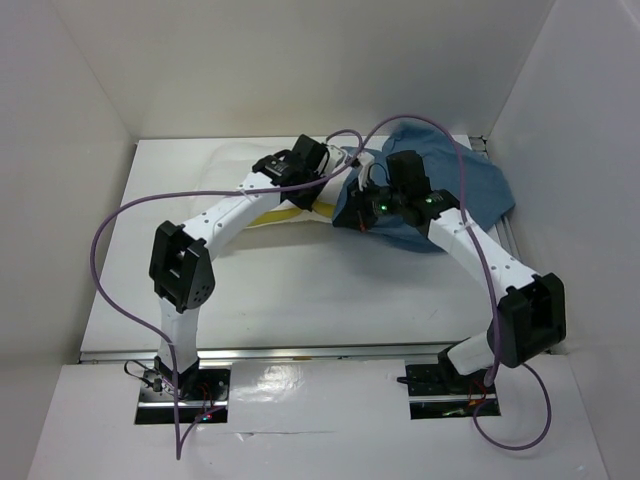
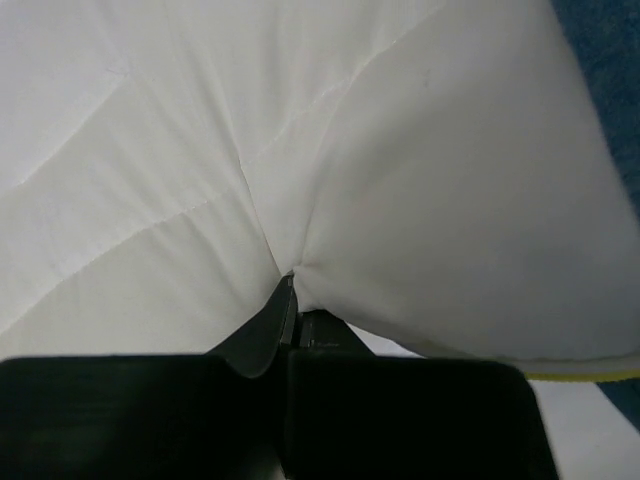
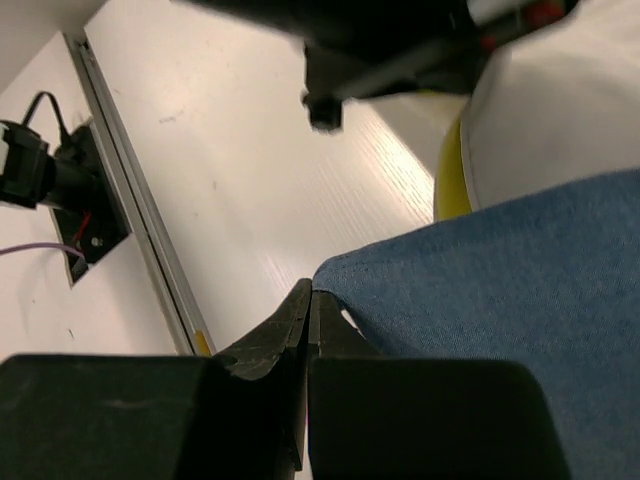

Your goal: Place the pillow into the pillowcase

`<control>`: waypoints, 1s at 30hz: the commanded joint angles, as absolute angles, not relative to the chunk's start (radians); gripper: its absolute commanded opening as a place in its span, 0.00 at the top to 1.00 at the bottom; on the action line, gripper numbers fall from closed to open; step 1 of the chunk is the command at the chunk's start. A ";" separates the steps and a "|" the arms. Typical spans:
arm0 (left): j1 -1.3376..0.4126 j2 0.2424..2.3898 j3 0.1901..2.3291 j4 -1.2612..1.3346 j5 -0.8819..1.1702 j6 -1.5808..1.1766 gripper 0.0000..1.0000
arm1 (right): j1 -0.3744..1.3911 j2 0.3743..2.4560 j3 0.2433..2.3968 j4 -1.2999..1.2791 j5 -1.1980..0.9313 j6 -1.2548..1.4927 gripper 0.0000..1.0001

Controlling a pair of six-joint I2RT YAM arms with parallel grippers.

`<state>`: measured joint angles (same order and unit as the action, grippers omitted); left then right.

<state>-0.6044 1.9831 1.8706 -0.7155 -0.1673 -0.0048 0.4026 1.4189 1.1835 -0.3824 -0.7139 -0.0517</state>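
Two hands are pinching cloth: left hand (image 2: 291, 290) on the soft white rectangular pillow (image 2: 400, 180), right hand (image 3: 308, 300) on the dusty-blue fabric pillowcase (image 3: 500, 300).

Count with me. You've got one pillow (image 2: 400, 150), white, with one yellow strip (image 1: 275, 217) along its edge. One pillowcase (image 1: 470, 185), blue. Two arms on your rig: the left arm (image 1: 215, 225) and the right arm (image 1: 480, 250). Two sets of fingers, the left fingers (image 2: 262, 335) and the right fingers (image 3: 272, 340), two in each set, so that's four fingers all told. Two purple cables: the left cable (image 1: 95, 255) and the right cable (image 1: 492, 290), one per arm. Two base plates at the near edge, the left plate (image 1: 215, 385) and the right plate (image 1: 430, 385). And one worktop (image 1: 300, 290) carrying the lot.
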 commanded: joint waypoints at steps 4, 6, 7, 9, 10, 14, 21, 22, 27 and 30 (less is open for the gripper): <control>-0.600 1.994 1.937 -0.676 -0.167 -0.061 1.00 | 0.489 1.482 1.359 -0.270 -0.741 0.055 1.00; -0.600 1.994 1.947 -0.676 -0.158 -0.061 1.00 | 0.512 1.496 1.374 -0.261 -0.741 0.055 1.00; -0.600 1.994 1.947 -0.676 -0.158 -0.070 1.00 | 0.512 1.508 1.385 -0.252 -0.741 0.055 1.00; -0.600 1.994 1.947 -0.676 -0.146 -0.080 1.00 | 0.535 1.519 1.385 -0.238 -0.741 0.055 1.00; -0.600 2.003 1.947 -0.676 -0.146 -0.080 1.00 | 0.535 1.529 1.385 -0.226 -0.732 0.055 1.00; -0.600 1.994 1.910 -0.676 -0.124 -0.100 1.00 | 0.535 1.539 1.385 -0.215 -0.701 0.046 1.00; -0.600 1.985 1.822 -0.676 -0.049 -0.129 1.00 | 0.535 1.487 1.353 -0.233 -0.615 0.026 0.78; -0.600 1.976 1.803 -0.676 -0.040 -0.129 1.00 | 0.535 1.476 1.353 -0.233 -0.603 0.026 0.72; -0.600 1.976 1.753 -0.676 -0.005 -0.161 1.00 | 0.535 1.396 1.353 -0.290 -0.447 -0.027 0.45; -0.600 1.976 1.727 -0.695 0.024 -0.161 0.99 | 0.512 1.312 1.353 -0.320 -0.349 -0.052 0.38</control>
